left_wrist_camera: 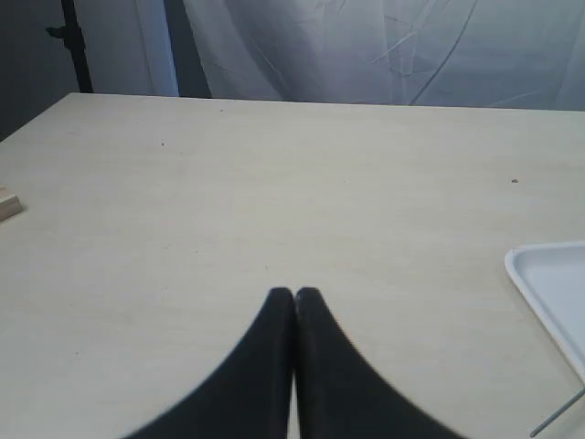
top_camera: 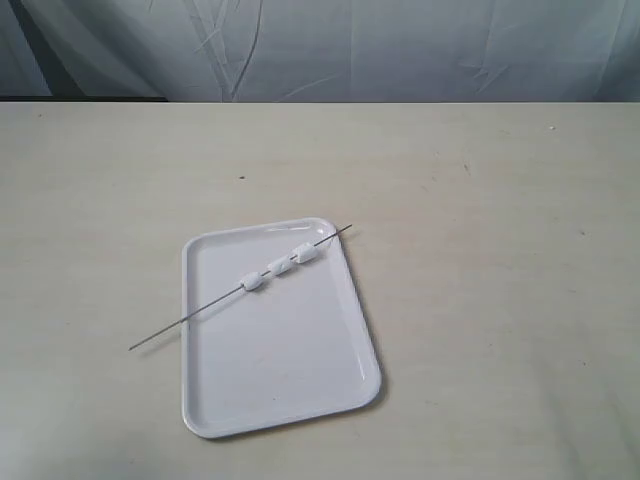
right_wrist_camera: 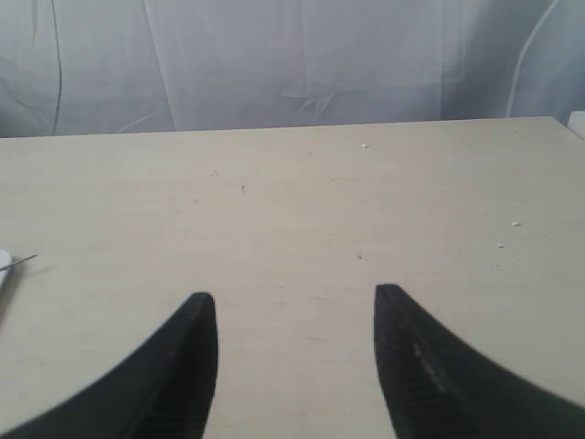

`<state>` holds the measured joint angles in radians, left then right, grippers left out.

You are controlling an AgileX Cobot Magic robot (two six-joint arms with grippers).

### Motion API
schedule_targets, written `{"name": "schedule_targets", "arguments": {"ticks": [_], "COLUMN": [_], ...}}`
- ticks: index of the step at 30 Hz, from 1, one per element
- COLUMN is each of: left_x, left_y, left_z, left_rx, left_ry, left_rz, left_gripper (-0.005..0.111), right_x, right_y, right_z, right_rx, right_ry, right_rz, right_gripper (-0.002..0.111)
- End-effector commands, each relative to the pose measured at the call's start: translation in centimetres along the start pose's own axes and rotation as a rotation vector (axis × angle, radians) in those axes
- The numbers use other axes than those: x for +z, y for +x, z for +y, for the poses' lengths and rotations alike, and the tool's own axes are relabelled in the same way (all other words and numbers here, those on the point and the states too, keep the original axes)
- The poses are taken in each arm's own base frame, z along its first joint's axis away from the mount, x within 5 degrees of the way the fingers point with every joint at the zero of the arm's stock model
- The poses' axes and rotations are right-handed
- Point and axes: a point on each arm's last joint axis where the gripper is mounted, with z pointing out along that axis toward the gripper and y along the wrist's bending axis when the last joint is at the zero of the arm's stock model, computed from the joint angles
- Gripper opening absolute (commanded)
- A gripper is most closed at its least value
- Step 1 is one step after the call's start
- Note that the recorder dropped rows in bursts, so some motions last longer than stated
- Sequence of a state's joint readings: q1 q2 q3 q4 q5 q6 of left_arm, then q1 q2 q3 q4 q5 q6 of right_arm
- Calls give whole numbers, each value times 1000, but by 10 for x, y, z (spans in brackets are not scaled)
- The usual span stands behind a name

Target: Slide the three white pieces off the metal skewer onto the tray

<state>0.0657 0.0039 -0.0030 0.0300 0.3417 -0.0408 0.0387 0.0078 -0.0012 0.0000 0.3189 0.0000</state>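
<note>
The left gripper (left_wrist_camera: 293,297) has its two dark fingers pressed together tip to tip, with nothing between them, and it hangs over bare table (left_wrist_camera: 274,183). The right gripper (right_wrist_camera: 295,300) is spread wide with a broad gap of table surface showing between its fingers (right_wrist_camera: 203,315), and it holds nothing. Neither arm appears in the exterior view. A corner of the tray (left_wrist_camera: 548,274) and one end of the metal skewer (left_wrist_camera: 559,419) show at the edge of the left wrist view, well apart from the closed fingertips. The other skewer tip (right_wrist_camera: 23,261) just shows at the edge of the right wrist view, also well clear of that gripper. In the exterior view the tray (top_camera: 280,370) lies flat near the middle of the pale table (top_camera: 480,250). The metal skewer (top_camera: 190,316) rests slantwise across its far half, running from beyond the left rim out past the far right corner. The three white pieces (top_camera: 280,267) are threaded on it in a close row over the tray's far part, with small gaps between them. A wrinkled pale cloth (top_camera: 400,50) hangs behind the table's far edge.
</note>
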Motion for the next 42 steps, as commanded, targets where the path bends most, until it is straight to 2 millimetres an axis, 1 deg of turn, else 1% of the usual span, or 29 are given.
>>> {"name": "schedule_targets", "arguments": {"ticks": [1,14,15,16,17,18,19,20,21,23,25,27,30,34,38,42], "left_x": [0,0,0,0,0,0,-1,-3,-8,-14,-18,-21,-23,-26,-31,-33], "left_y": [0,0,0,0,-1,-3,-14,-23,-37,-48,-54,-57,-60,-62,-67,-69], "left_z": [0,0,0,0,2,3,1,-1,-2,-3,-4,-4,-4,-5,-5,-5], "left_rx": [0,0,0,8,84,136,137,95,40,25,31,29,29,47,26,33], "left_ry": [9,9,9,6,-20,-35,-22,-1,21,31,35,39,41,43,49,52], "left_rz": [-7,-7,-7,-7,-15,-42,-159,-265,-424,-563,-647,-695,-728,-771,-848,-876], "left_gripper": [0,0,0,0,0,0,0,0,0,0,0,0,0,0,0,0], "right_x": [0,0,0,0,-1,-1,-2,-3,-7,-12,-18,-23,-27,-30,-33,-34], "right_y": [-1,-1,-1,-1,-3,-5,-15,-21,-34,-45,-53,-59,-64,-66,-69,-70], "right_z": [0,0,-1,-1,-2,-1,-1,-1,0,1,1,2,2,2,2,2], "right_rx": [1,1,-19,-34,-53,-53,-54,-54,-56,-56,-55,-55,-56,-53,-46,-46], "right_ry": [3,3,9,14,20,19,16,14,10,6,4,1,-1,-2,-2,-3], "right_rz": [-21,-21,-21,-21,-37,-64,-169,-243,-392,-521,-626,-714,-788,-830,-880,-889], "right_gripper": [50,50,50,50,50,50,50,50,50,50,50,50,50,50,50,50]}}
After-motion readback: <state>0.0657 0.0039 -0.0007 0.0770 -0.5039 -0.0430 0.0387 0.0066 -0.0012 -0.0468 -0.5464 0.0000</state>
